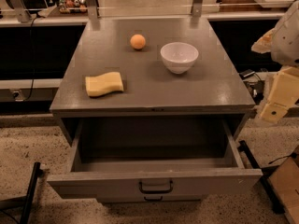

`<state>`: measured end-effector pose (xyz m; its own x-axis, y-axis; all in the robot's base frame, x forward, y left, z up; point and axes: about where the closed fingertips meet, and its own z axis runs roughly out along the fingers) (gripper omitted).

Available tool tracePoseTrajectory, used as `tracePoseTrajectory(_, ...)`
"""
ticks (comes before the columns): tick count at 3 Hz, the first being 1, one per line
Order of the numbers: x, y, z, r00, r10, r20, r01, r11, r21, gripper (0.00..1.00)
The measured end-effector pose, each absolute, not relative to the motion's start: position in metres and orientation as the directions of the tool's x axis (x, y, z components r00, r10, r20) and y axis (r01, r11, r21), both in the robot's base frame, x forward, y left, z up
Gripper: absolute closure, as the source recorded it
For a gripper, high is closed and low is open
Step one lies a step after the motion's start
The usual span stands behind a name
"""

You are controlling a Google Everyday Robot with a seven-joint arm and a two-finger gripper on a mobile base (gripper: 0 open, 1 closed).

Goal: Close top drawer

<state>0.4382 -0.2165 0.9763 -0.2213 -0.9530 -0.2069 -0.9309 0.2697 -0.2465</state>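
The top drawer (154, 183) of the grey cabinet is pulled far out toward me. Its inside (154, 148) looks empty, and its dark loop handle (155, 186) sits at the centre of the front panel. My gripper (276, 99) is at the right edge of the view, cream-coloured, higher than the cabinet top. It is off to the right of the drawer and touches neither the drawer nor the cabinet.
On the cabinet top (154, 97) lie an orange ball (138, 41), a white bowl (179, 56) and a yellow sponge (104, 84). A lower drawer handle (154, 199) shows under the open drawer. A black bar (30, 190) stands at the left on the floor, and a cardboard box (287, 185) at the lower right.
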Motion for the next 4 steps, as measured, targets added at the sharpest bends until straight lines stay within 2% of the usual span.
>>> tracePoseTrajectory(2,0.425,-0.195,0.955,-0.162,-0.958,-0.236,-0.934,0.226,-0.278,0.0)
tracePoseTrajectory(4,0.404,-0.178,0.864,-0.106,-0.965,-0.24,-0.962,0.16,-0.22,0.0)
